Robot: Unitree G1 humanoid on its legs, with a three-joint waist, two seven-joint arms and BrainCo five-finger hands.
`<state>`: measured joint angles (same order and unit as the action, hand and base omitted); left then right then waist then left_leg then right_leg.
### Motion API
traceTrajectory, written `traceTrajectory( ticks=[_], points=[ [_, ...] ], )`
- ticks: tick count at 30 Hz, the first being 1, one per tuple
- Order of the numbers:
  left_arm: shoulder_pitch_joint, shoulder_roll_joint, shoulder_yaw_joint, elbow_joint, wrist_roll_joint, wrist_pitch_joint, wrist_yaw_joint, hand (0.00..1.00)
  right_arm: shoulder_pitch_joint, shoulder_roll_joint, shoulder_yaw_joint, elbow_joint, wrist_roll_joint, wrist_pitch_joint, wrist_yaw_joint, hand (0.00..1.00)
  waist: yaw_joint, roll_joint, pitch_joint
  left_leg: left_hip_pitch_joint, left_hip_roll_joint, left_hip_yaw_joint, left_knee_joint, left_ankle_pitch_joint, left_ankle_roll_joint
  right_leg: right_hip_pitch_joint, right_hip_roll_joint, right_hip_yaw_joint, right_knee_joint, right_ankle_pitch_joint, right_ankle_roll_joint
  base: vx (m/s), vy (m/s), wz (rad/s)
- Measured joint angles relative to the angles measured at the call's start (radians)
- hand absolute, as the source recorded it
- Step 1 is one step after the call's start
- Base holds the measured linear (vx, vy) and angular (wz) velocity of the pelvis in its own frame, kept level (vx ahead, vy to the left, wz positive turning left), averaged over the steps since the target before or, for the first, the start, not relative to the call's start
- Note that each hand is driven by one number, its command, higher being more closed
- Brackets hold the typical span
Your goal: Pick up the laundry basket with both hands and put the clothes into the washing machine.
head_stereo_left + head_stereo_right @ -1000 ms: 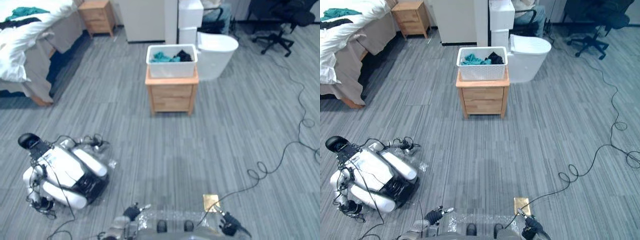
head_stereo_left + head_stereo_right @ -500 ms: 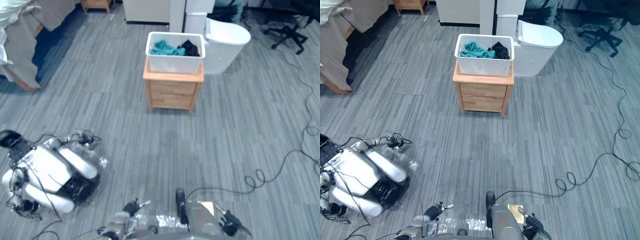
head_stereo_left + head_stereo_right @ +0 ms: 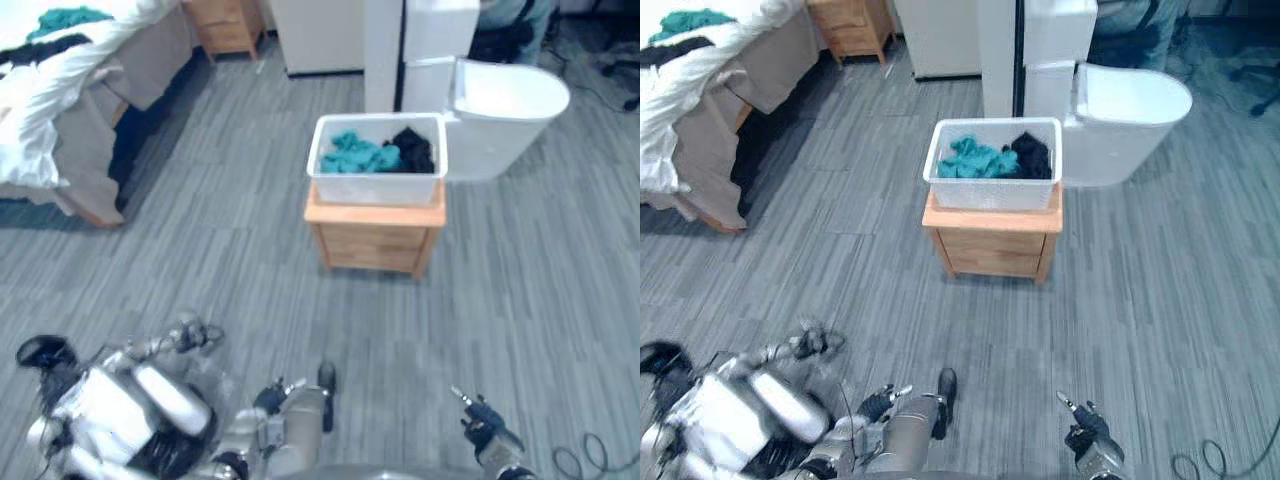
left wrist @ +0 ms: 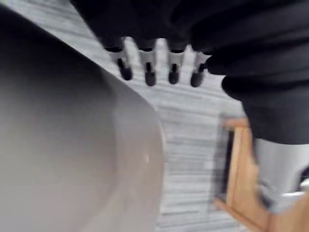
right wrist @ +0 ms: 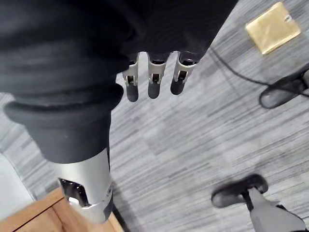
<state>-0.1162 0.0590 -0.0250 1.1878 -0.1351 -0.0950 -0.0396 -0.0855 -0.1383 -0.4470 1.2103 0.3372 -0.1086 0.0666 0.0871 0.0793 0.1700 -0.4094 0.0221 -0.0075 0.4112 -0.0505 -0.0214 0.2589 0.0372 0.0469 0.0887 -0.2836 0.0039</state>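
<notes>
Grey plank flooring (image 3: 250, 290) runs across the bedroom, with a bed (image 3: 70, 110) at 10 o'clock. At 12 o'clock a small wooden desk (image 3: 372, 245) carries the white laundry basket (image 3: 377, 187), well apart from both arms. Inside it lie teal clothes (image 3: 358, 155) and, beside them toward 3 o'clock, black clothes (image 3: 412, 150). A white rounded unit (image 3: 510, 105) stands just beside the desk at 2 o'clock. At 8 o'clock a white-and-black machine (image 3: 120, 410) lies on the floor. The left robot hand (image 3: 268, 398) hangs low at 7 o'clock, the right robot hand (image 3: 482, 428) at 5 o'clock. Both are released (each wrist view shows straight fingers (image 5: 153, 79) over bare floor) and hold nothing.
</notes>
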Motion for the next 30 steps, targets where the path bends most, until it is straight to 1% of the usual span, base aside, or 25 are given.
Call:
traceTrajectory(
  ticks=[1, 2, 3, 4, 5, 6, 7, 9, 10, 11, 12, 13, 14, 15, 17, 18, 19, 20, 21, 23, 24, 25, 26, 28, 30],
  points=[
    [0.009, 0.007, 0.003, -0.001, 0.000, 0.001, -0.001, 0.00, 0.001, 0.006, 0.004, 0.003, -0.008, 0.000, 0.001, 0.00, -0.009, -0.017, -0.008, 0.010, -0.011, 0.020, -0.009, -0.008, 0.013, -0.028, -0.020, 0.001, 0.064, -0.009, 0.034, 0.71, 0.218, -0.38],
    [0.012, 0.005, 0.017, -0.001, 0.000, -0.002, -0.002, 0.00, -0.004, 0.011, -0.001, 0.021, -0.017, 0.001, 0.001, 0.00, -0.031, -0.029, -0.010, 0.045, -0.036, 0.024, -0.042, -0.028, 0.036, -0.128, -0.034, -0.013, 0.277, -0.012, 0.111, 0.57, 0.160, 0.02],
    [0.005, 0.004, 0.016, -0.001, -0.001, 0.000, -0.003, 0.00, -0.004, 0.015, -0.010, 0.027, -0.017, 0.005, 0.002, 0.00, -0.037, -0.032, -0.008, 0.075, -0.046, 0.017, -0.068, -0.031, 0.040, -0.193, -0.044, -0.024, 0.419, 0.014, 0.154, 0.56, 0.106, 0.26],
    [-0.005, 0.016, -0.002, 0.002, -0.003, 0.003, -0.004, 0.00, 0.014, 0.028, -0.021, 0.038, -0.022, 0.011, 0.003, 0.00, -0.056, -0.055, 0.009, 0.154, -0.068, 0.006, -0.130, -0.037, 0.053, -0.310, -0.079, -0.036, 0.712, 0.118, 0.220, 0.57, 0.071, 0.59],
    [-0.004, 0.032, -0.016, 0.002, -0.003, 0.009, -0.004, 0.00, 0.036, 0.039, -0.026, 0.043, -0.027, 0.023, 0.004, 0.00, -0.076, -0.080, 0.023, 0.239, -0.097, -0.011, -0.161, -0.051, 0.075, -0.381, -0.126, -0.057, 0.915, 0.107, 0.182, 0.58, 0.048, 0.64],
    [-0.004, 0.031, -0.016, 0.005, -0.002, 0.013, -0.003, 0.00, 0.046, 0.039, -0.026, 0.042, -0.029, 0.027, 0.004, 0.00, -0.078, -0.082, 0.025, 0.279, -0.100, -0.016, -0.169, -0.057, 0.083, -0.409, -0.146, -0.077, 0.964, 0.080, 0.157, 0.59, 0.057, 0.40],
    [-0.006, 0.030, -0.015, 0.007, -0.002, 0.014, -0.004, 0.00, 0.053, 0.038, -0.027, 0.041, -0.033, 0.031, 0.006, 0.00, -0.074, -0.060, 0.033, 0.389, -0.083, -0.022, -0.215, -0.059, 0.082, -0.456, -0.162, -0.115, 0.938, 0.033, 0.112, 0.57, 0.040, 0.06],
    [-0.010, 0.030, -0.011, 0.010, -0.002, 0.013, -0.003, 0.00, 0.044, 0.034, -0.028, 0.040, -0.033, 0.030, 0.011, 0.00, -0.078, -0.026, 0.032, 0.462, -0.046, -0.026, -0.245, -0.060, 0.079, -0.495, -0.155, -0.163, 0.786, 0.009, 0.094, 0.53, 0.015, 0.03],
    [-0.021, 0.024, -0.010, 0.010, -0.003, 0.010, -0.003, 0.00, 0.029, 0.030, -0.037, 0.039, -0.033, 0.030, 0.022, 0.00, -0.077, -0.004, 0.026, 0.498, -0.016, -0.022, -0.256, -0.074, 0.056, -0.528, -0.131, -0.175, 0.589, 0.016, 0.095, 0.62, -0.072, 0.13],
    [-0.025, 0.028, -0.009, 0.008, -0.005, 0.008, -0.002, 0.00, 0.019, 0.032, -0.055, 0.034, -0.034, 0.030, 0.025, 0.00, -0.076, 0.001, 0.020, 0.522, -0.001, -0.018, -0.269, -0.098, 0.018, -0.547, -0.106, -0.166, 0.350, 0.078, 0.088, 0.52, -0.072, 0.20],
    [-0.034, 0.033, -0.009, 0.007, -0.007, 0.007, -0.002, 0.00, 0.018, 0.034, -0.057, 0.030, -0.034, 0.030, 0.025, 0.00, -0.078, -0.007, 0.016, 0.534, -0.002, -0.016, -0.278, -0.112, -0.005, -0.544, -0.103, -0.151, 0.208, 0.144, 0.080, 0.56, -0.127, 0.47],
    [-0.037, 0.045, -0.009, 0.002, -0.008, 0.005, -0.002, 0.00, 0.023, 0.040, -0.068, 0.032, -0.035, 0.031, 0.024, 0.00, -0.088, -0.044, 0.006, 0.561, -0.023, -0.017, -0.294, -0.138, -0.043, -0.542, -0.110, -0.109, -0.017, 0.346, 0.071, 0.49, -0.165, 0.61],
    [-0.031, 0.059, -0.005, 0.002, -0.008, 0.002, -0.002, 0.00, 0.033, 0.042, -0.072, 0.033, -0.035, 0.031, 0.023, 0.00, -0.097, -0.067, -0.001, 0.584, -0.041, -0.028, -0.302, -0.156, -0.058, -0.543, -0.111, -0.068, -0.042, 0.502, 0.014, 0.71, -0.222, 0.29],
    [-0.026, 0.032, -0.002, 0.004, -0.009, 0.003, -0.004, 0.00, 0.015, 0.023, -0.098, 0.037, -0.037, 0.030, 0.021, 0.00, -0.096, -0.017, -0.008, 0.589, 0.007, -0.032, -0.297, -0.164, -0.057, -0.543, -0.067, -0.065, -0.013, 0.476, 0.007, 0.57, -0.184, -0.06],
    [-0.035, 0.005, 0.017, 0.026, -0.010, 0.002, -0.003, 0.00, 0.006, 0.017, -0.134, 0.041, -0.037, 0.027, 0.022, 0.00, -0.098, -0.001, -0.009, 0.618, 0.043, -0.047, -0.291, -0.151, -0.075, -0.541, -0.029, -0.070, 0.067, 0.387, -0.016, 0.48, -0.162, -0.24],
    [-0.046, -0.009, 0.029, 0.031, -0.010, 0.000, -0.004, 0.00, 0.010, 0.014, -0.134, 0.044, -0.037, 0.029, 0.022, 0.00, -0.106, -0.006, -0.012, 0.644, 0.056, -0.051, -0.291, -0.125, -0.083, -0.540, -0.021, -0.083, 0.135, 0.327, -0.025, 0.45, -0.169, 0.03],
    [-0.050, -0.013, 0.029, 0.031, -0.010, -0.002, -0.004, 0.00, 0.016, 0.014, -0.133, 0.044, -0.037, 0.030, 0.023, 0.00, -0.111, -0.011, -0.016, 0.652, 0.060, -0.052, -0.290, -0.112, -0.085, -0.537, -0.021, -0.090, 0.159, 0.303, -0.027, 0.42, -0.163, 0.37],
    [-0.061, -0.018, 0.029, 0.031, -0.010, -0.003, -0.005, 0.00, 0.029, 0.012, -0.133, 0.041, -0.036, 0.029, 0.024, 0.00, -0.127, -0.017, -0.019, 0.660, 0.068, -0.060, -0.280, -0.084, -0.102, -0.519, -0.025, -0.114, 0.177, 0.267, -0.033, 0.39, -0.158, 0.49],
    [-0.069, -0.019, 0.029, 0.030, -0.011, -0.005, -0.004, 0.00, 0.038, 0.009, -0.132, 0.040, -0.034, 0.029, 0.023, 0.00, -0.128, -0.023, -0.020, 0.651, 0.070, -0.059, -0.248, -0.064, -0.130, -0.504, -0.033, -0.131, 0.186, 0.240, -0.038, 0.36, -0.153, 0.52],
    [-0.074, -0.018, 0.030, 0.031, -0.012, -0.005, -0.004, 0.00, 0.051, 0.004, -0.124, 0.040, -0.032, 0.029, 0.023, 0.00, -0.122, -0.029, -0.021, 0.614, 0.060, -0.050, -0.153, -0.033, -0.158, -0.475, -0.050, -0.139, 0.185, 0.215, -0.041, 0.29, -0.122, 0.37],
    [-0.066, -0.017, 0.032, 0.036, -0.013, -0.004, -0.004, 0.00, 0.051, 0.000, -0.100, 0.037, -0.028, 0.029, 0.023, 0.00, -0.116, -0.042, -0.017, 0.570, 0.062, -0.012, -0.055, -0.040, -0.164, -0.435, -0.077, -0.144, 0.162, 0.205, -0.046, 0.28, -0.122, 0.44],
    [-0.060, -0.018, 0.032, 0.036, -0.014, -0.005, -0.003, 0.00, 0.056, -0.004, -0.087, 0.032, -0.025, 0.029, 0.021, 0.00, -0.113, -0.048, -0.015, 0.541, 0.074, 0.037, -0.030, -0.116, -0.130, -0.398, -0.091, -0.158, 0.133, 0.205, -0.046, 0.20, -0.090, 0.57],
    [-0.050, -0.018, 0.033, 0.035, -0.022, -0.005, -0.003, 0.00, 0.056, -0.004, -0.085, 0.032, -0.024, 0.029, 0.020, 0.00, -0.108, -0.051, -0.020, 0.498, 0.078, 0.069, -0.064, -0.171, -0.116, -0.361, -0.105, -0.179, 0.098, 0.206, -0.046, 0.14, -0.066, 0.55],
    [-0.039, -0.020, 0.033, 0.029, -0.030, -0.006, -0.003, 0.00, 0.051, -0.010, -0.083, 0.030, -0.024, 0.024, 0.017, 0.00, -0.101, -0.035, -0.034, 0.415, 0.079, 0.027, -0.164, -0.171, -0.115, -0.327, -0.109, -0.213, 0.047, 0.213, -0.036, 0.11, 0.009, 0.52],
    [-0.018, -0.020, 0.033, 0.029, -0.031, -0.006, 0.002, 0.00, 0.043, -0.022, -0.080, 0.022, -0.019, 0.017, 0.013, 0.00, -0.090, -0.015, -0.046, 0.328, 0.077, -0.032, -0.208, -0.148, -0.140, -0.311, -0.101, -0.227, 0.021, 0.221, -0.023, 0.07, 0.090, 0.09]
  ],
)
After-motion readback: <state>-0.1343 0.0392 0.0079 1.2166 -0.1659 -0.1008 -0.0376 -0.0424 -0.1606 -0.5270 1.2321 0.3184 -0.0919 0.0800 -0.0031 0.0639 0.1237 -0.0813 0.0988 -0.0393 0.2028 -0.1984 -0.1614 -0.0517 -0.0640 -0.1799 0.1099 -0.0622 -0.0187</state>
